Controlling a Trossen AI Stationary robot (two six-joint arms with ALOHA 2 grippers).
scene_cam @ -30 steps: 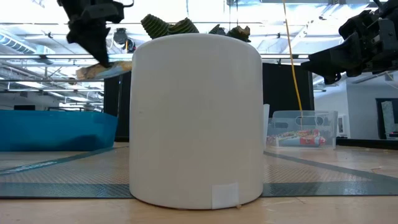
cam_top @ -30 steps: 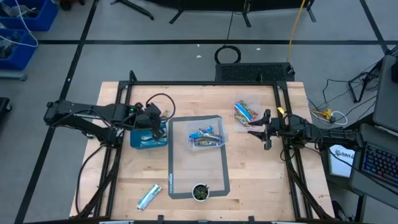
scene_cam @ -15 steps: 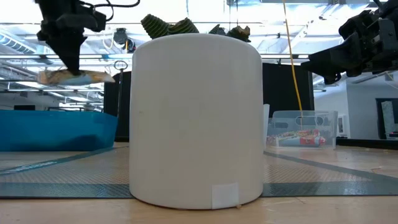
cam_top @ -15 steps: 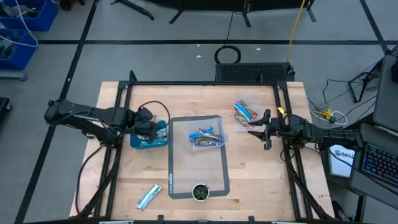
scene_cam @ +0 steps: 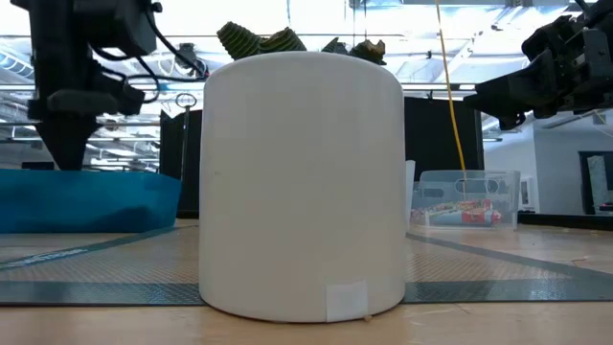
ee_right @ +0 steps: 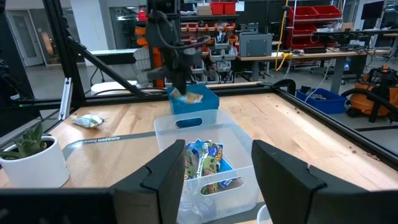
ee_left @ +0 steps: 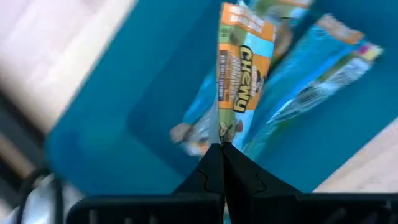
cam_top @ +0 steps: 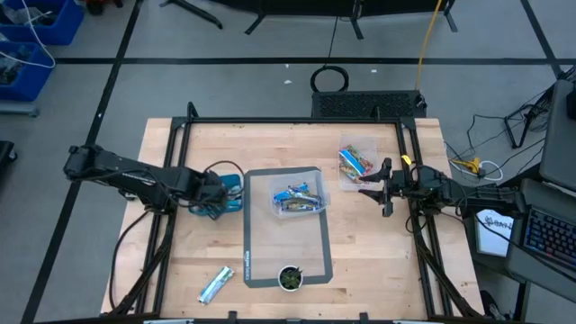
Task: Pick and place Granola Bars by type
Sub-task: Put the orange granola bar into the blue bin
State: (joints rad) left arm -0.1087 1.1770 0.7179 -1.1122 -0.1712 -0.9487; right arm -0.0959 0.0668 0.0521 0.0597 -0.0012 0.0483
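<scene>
My left gripper (cam_top: 213,191) points down into the blue bin (cam_top: 225,200) at the table's left and is shut on a granola bar (ee_left: 239,74) with an orange and blue wrapper. A bright blue bar (ee_left: 317,68) lies in that bin beside it. In the low view the bin's wall (scene_cam: 96,201) hides the fingertips and the bar. More bars lie in a clear bin (cam_top: 300,200) on the grey mat (cam_top: 286,243) and in a clear bin (cam_top: 357,162) at the far right. A silvery bar (cam_top: 216,284) lies loose on the wood. My right gripper (cam_top: 369,184) waits open at the right. My left gripper pinches the bar's crimped end seal (ee_left: 224,134) between its two shut fingertips (ee_left: 214,165). The fingers come from above, pointing down. The bar hangs below them, slanting, inside the blue bin beside the bright blue bar. I cannot tell whether its lower end rests on anything.
A white pot (scene_cam: 305,182) with a small green plant (cam_top: 289,278) stands at the mat's near edge and fills the middle of the low view. Black frame rails (cam_top: 171,180) run along both sides of the table. Bare wood (cam_top: 378,252) lies at the near right.
My left gripper has gone down and a little toward the table's left edge, tipping until it points straight down. It has stayed shut. The bar, held high and nearly level before, has sunk inside the blue bin, behind its wall in the low view.
</scene>
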